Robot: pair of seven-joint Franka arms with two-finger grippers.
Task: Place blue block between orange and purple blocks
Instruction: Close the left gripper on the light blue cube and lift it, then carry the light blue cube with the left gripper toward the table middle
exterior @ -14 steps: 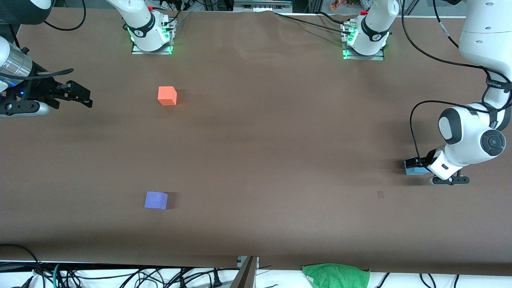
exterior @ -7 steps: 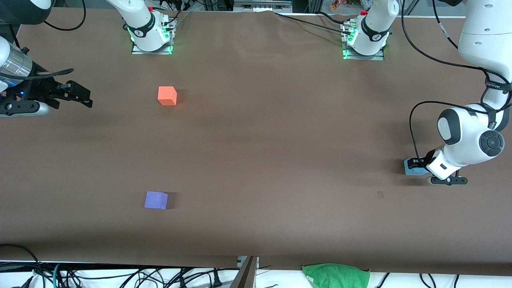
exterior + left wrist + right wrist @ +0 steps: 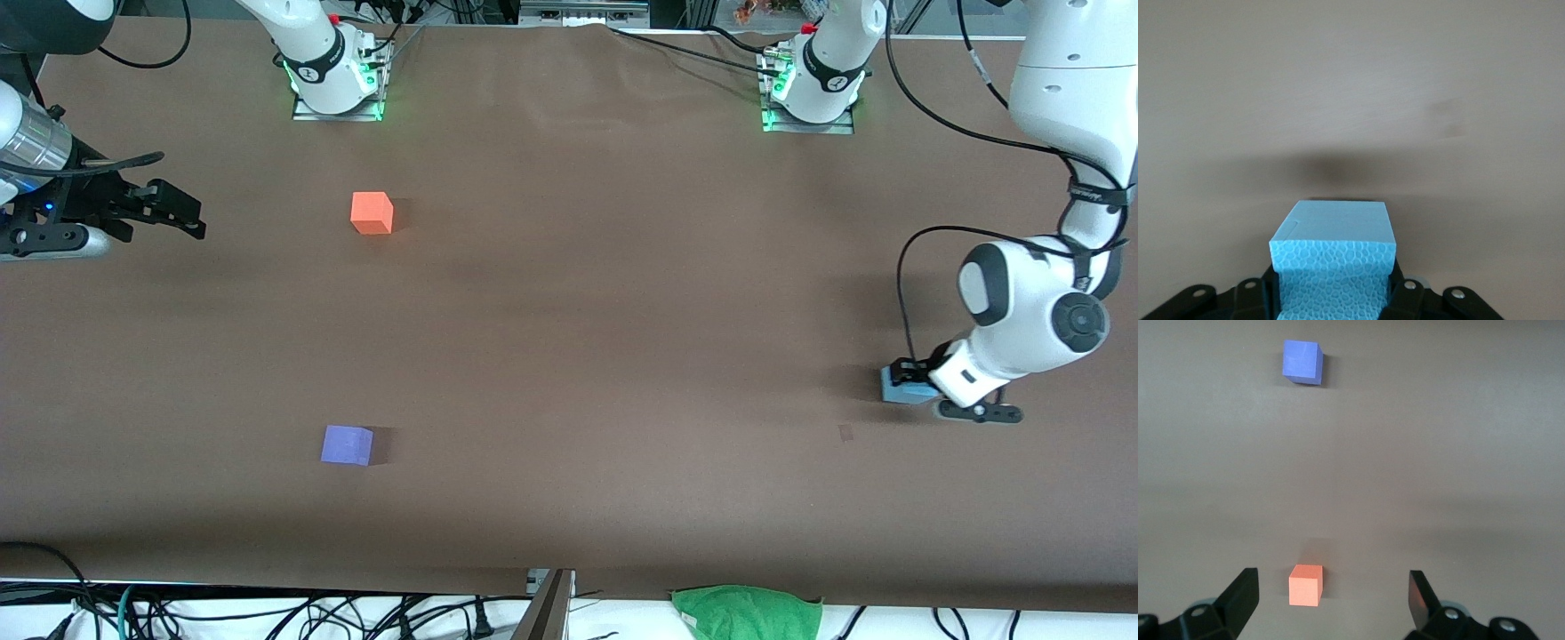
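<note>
My left gripper (image 3: 909,384) is shut on the sky-blue block (image 3: 896,388) near the left arm's end of the table and holds it just over the brown surface. In the left wrist view the blue block (image 3: 1333,257) sits between the black fingers (image 3: 1403,297), with its shadow on the table beneath. The orange block (image 3: 372,213) lies toward the right arm's end. The purple block (image 3: 347,444) lies nearer the front camera than the orange one. My right gripper (image 3: 194,220) is open and empty, waiting at the right arm's end. Its wrist view shows the orange block (image 3: 1305,585) and purple block (image 3: 1301,361).
A green cloth (image 3: 747,612) lies at the table's front edge, with cables along that edge. The two arm bases (image 3: 336,84) (image 3: 811,93) stand at the back edge. A small dark mark (image 3: 845,433) is on the table near the blue block.
My left gripper has moved a little toward the right arm's end with the blue block in it. The right arm, the orange block and the purple block have not moved.
</note>
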